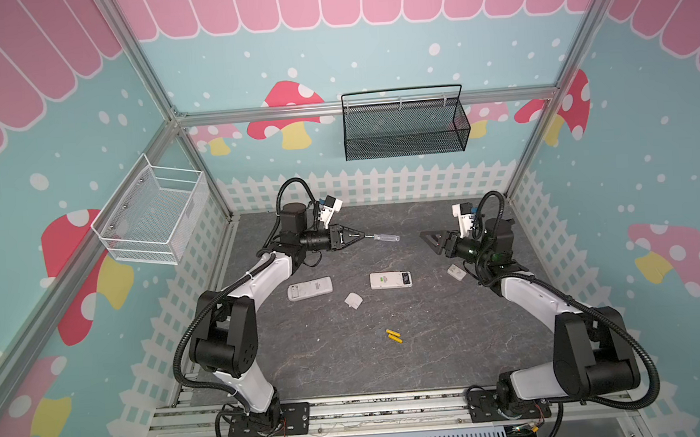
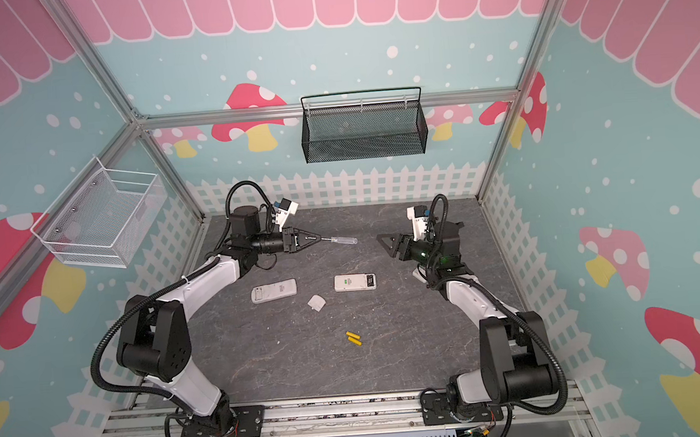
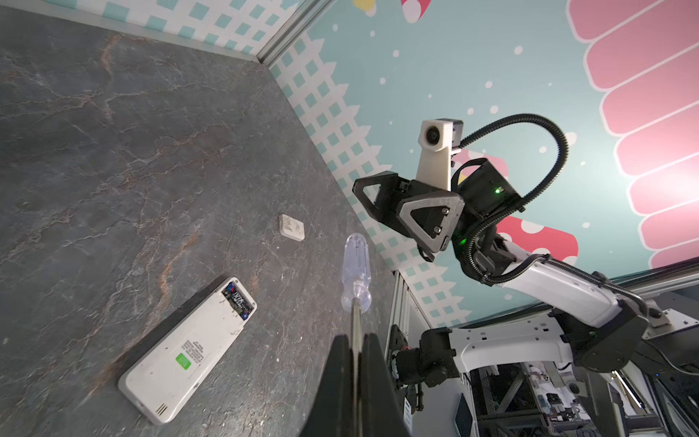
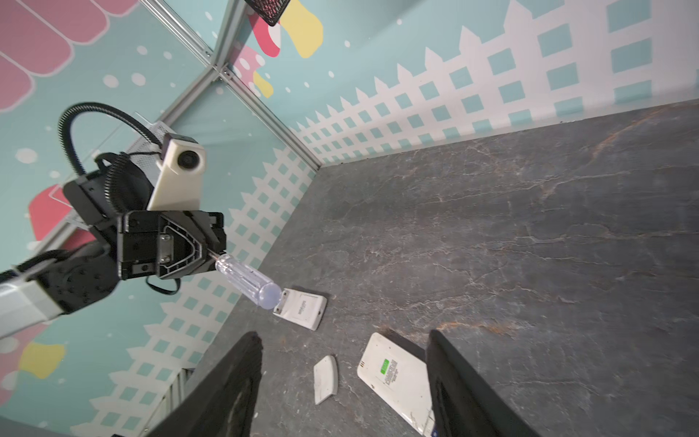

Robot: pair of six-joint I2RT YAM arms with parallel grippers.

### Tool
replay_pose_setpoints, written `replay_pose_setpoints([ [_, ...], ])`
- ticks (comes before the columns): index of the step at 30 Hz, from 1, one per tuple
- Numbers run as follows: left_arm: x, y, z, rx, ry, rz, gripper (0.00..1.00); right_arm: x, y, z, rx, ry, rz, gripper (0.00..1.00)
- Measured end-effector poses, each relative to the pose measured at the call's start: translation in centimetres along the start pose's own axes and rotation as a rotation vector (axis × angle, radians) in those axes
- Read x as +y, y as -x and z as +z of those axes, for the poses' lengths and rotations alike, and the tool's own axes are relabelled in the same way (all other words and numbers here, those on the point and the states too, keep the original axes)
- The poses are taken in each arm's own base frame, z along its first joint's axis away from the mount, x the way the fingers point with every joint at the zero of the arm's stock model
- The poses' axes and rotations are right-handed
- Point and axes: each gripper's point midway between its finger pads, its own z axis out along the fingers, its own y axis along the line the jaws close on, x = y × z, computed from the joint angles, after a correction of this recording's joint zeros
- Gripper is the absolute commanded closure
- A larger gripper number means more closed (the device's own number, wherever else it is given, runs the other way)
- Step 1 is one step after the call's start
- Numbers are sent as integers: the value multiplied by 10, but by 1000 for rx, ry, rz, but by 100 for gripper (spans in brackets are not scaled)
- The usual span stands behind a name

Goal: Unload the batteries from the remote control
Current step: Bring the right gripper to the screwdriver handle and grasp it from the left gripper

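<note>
Black fingers (image 3: 338, 363) of the left gripper (image 3: 355, 338) fill the near edge of the left wrist view, clamped on the metal shaft of a clear-handled screwdriver (image 3: 355, 272). The right gripper (image 4: 342, 338) is empty, with its jaws wide apart. Two batteries (image 1: 394, 336) — short, slim, bright yellow cylinders — lie side by side on the grey table (image 1: 327, 354), well apart from the white remote control (image 1: 391, 280) and closer to the front edge.

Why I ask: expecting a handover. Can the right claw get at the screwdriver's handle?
Probably yes: the left claw grips the screwdriver only by its shaft; the handle juts free toward the open right claw.
</note>
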Motion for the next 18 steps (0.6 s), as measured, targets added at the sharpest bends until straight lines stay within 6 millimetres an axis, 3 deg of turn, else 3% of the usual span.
replay_pose_setpoints([
  [7, -18, 8, 5, -35, -70, 28, 100, 7, -8, 13, 38, 123, 106, 31],
  [18, -45, -4, 25, 3, -154, 52, 100, 40, -8, 26, 88, 297, 141, 34],
])
